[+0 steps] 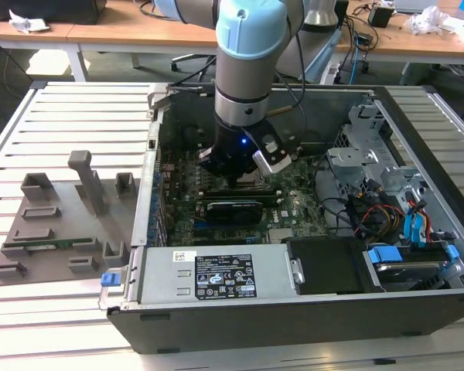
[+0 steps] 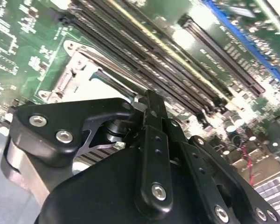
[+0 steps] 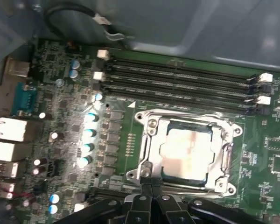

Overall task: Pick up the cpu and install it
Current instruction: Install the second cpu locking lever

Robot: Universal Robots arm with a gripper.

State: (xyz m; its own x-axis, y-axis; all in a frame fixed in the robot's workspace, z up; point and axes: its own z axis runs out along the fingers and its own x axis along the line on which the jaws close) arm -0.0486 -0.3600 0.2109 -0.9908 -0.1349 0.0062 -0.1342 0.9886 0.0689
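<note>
The cpu (image 3: 186, 153) lies flat inside its socket on the motherboard, its silver-grey top facing up, with the metal socket frame (image 3: 147, 154) around it. My gripper (image 3: 151, 183) sits just off one edge of that frame with its two black fingers pressed together and nothing between them. In the second wrist view the gripper (image 2: 148, 99) is shut, with its tips low over the board beside the socket frame (image 2: 77, 70). In the exterior view the gripper (image 1: 240, 174) reaches down into the open computer case (image 1: 294, 317), over the middle of the motherboard.
Long black memory slots (image 3: 177, 79) run alongside the socket. A power supply (image 1: 216, 274) fills the case's near side, and drive cages with cables (image 1: 387, 209) stand at the exterior view's right. A grey fixture tray (image 1: 54, 224) holding a green memory stick (image 1: 39, 245) lies outside the case at the exterior view's left.
</note>
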